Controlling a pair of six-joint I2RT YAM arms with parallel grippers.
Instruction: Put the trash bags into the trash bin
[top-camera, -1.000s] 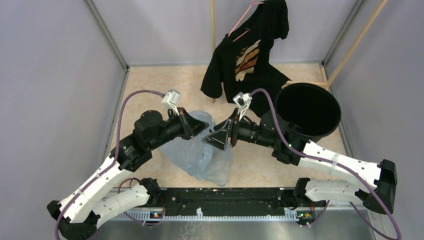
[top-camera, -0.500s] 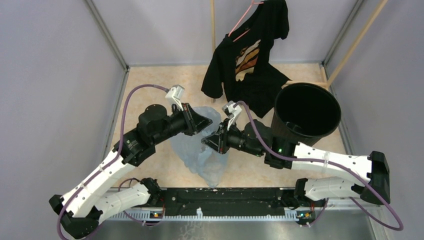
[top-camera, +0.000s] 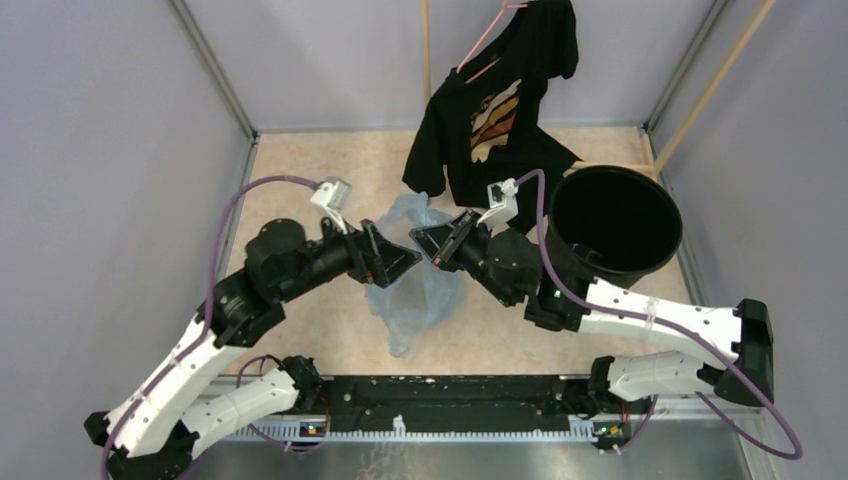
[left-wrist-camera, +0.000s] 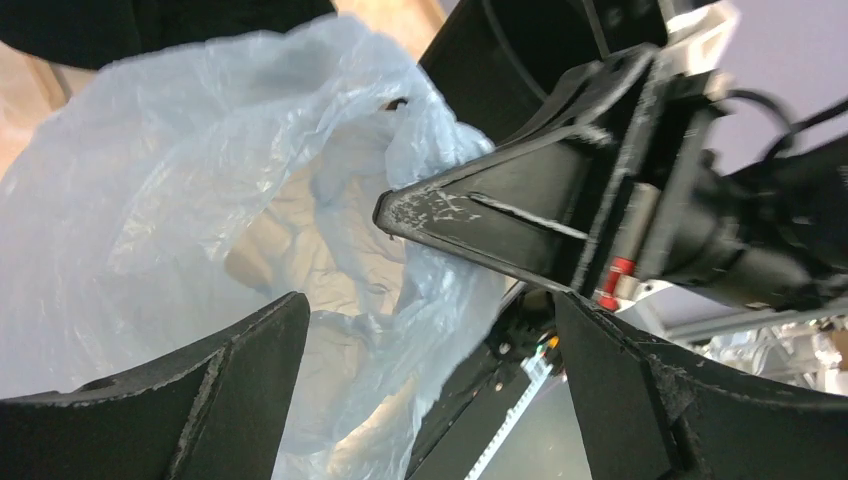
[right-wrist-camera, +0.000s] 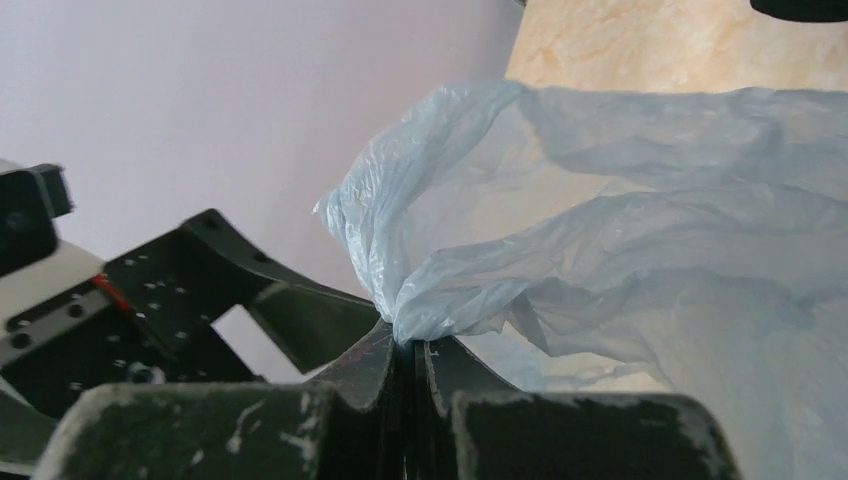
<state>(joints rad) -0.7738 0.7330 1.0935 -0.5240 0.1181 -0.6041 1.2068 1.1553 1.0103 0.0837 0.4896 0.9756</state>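
One trash bag (right-wrist-camera: 620, 250) pinched in right hand (right-wrist-camera: 412, 352), apparently hanging.

The left arm (top-camera: 190, 350) folds at its elbow down by the near left corner and reaches up and to the right, its dark wrist level and pointing toward the middle; the left gripper (top-camera: 405, 262) is spread wide, its two fingers (left-wrist-camera: 200, 400) well apart with nothing clamped between them. The right arm (top-camera: 660, 320) bends at its elbow far out on the right and stretches leftward; the right gripper (top-camera: 425, 240) points left and a little away from the bases, its fingers (right-wrist-camera: 370, 380) pressed together, pinching a bunched fold of the bag (right-wrist-camera: 620, 220). The two grippers face each other, tips near; whether they touch, I cannot tell.
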